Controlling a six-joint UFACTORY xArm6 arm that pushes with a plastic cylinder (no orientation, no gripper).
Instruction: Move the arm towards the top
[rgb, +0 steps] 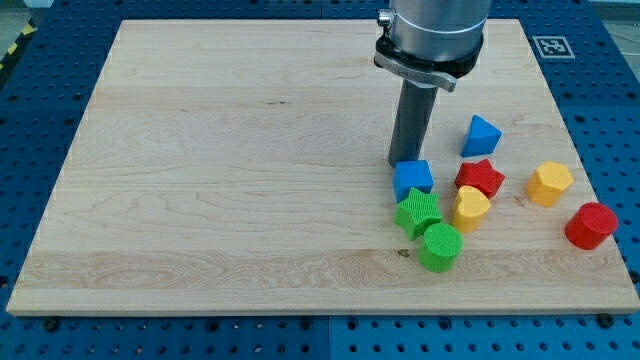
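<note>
Underneath, pale wooden board (220, 170) rests on blue perforated table (50, 120).

A pale wooden board (220, 170) lies on a blue perforated table (40, 90).

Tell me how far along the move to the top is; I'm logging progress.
Done: nothing the single frame can confirm. In hand: my tip rests on the board, just above the blue cube at the top of the block cluster. Left: open wood stretches between the tip and the board's top edge, so the upward travel is not finished.
</note>
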